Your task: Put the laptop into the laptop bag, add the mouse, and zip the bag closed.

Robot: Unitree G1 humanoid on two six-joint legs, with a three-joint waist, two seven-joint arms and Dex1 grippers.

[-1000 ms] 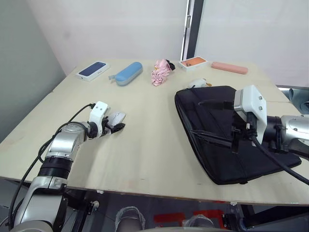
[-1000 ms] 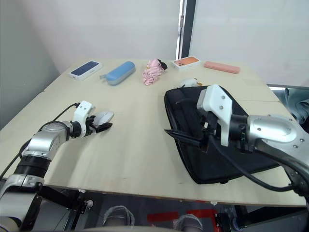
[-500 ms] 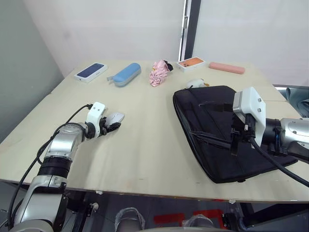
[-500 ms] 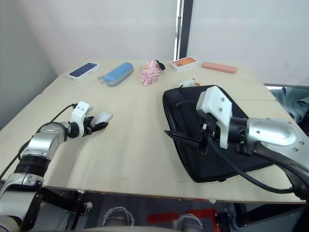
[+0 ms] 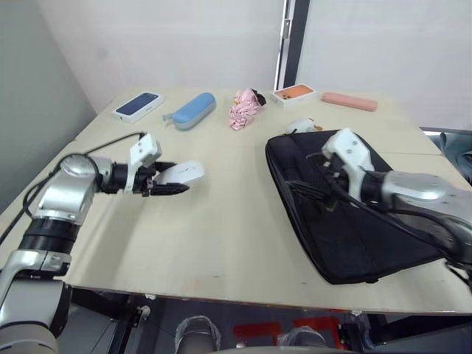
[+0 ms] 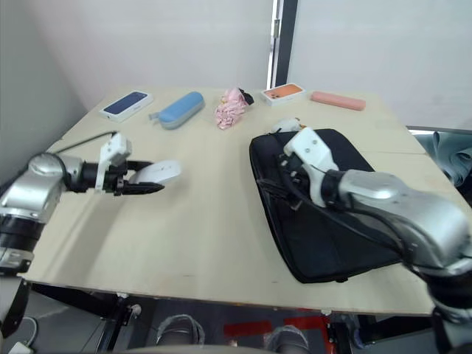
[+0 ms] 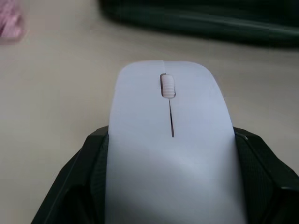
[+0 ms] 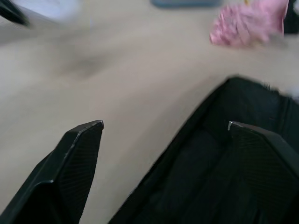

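Observation:
The white mouse (image 5: 185, 173) hangs a little above the table, left of centre, with my left gripper (image 5: 175, 181) shut on it; in the left wrist view its black fingers (image 7: 91, 161) clamp both sides of the mouse (image 7: 169, 154). The black laptop bag (image 5: 365, 228) lies flat on the right of the table. My right gripper (image 8: 163, 125) is open over the bag's left edge, nothing between its fingers (image 8: 77, 154). From the head views it sits near the bag's left rim (image 5: 322, 184). The laptop is out of view.
Along the table's far edge lie a blue phone box (image 5: 139, 107), a blue case (image 5: 190, 112), a pink cloth (image 5: 243, 109), an orange box (image 5: 295, 94) and a pink case (image 5: 349, 102). A small white duck-like thing (image 5: 302, 126) sits just behind the bag.
My left gripper has lifted the mouse off the table and carried it right, toward the bag. My right arm has swung so its gripper now hangs over the bag's left edge.

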